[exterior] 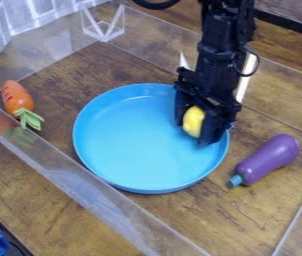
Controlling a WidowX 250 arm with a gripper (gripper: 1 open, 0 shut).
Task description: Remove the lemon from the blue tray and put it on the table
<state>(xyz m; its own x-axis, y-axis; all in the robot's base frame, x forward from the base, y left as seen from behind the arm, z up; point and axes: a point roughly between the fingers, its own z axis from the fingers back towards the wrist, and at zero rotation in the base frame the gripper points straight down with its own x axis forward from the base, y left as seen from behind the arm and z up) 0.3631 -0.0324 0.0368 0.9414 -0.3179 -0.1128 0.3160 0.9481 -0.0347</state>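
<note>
Near the blue tray's (134, 150) upper-right rim: lemon (193, 122) inside the tray | pincer (199, 108): narrow, around the lemon, partly hiding it | table (60, 190), right side: purple eggplant (265, 160) | table's upper-left part: orange carrot (19, 98)

Clear plastic edging (94, 203) runs from nine to six o'clock. Pale light glints on it near ten o'clock.

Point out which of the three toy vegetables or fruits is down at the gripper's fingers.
The lemon, the yellow one over the blue tray; the purple eggplant and orange carrot lie outside it.
</note>
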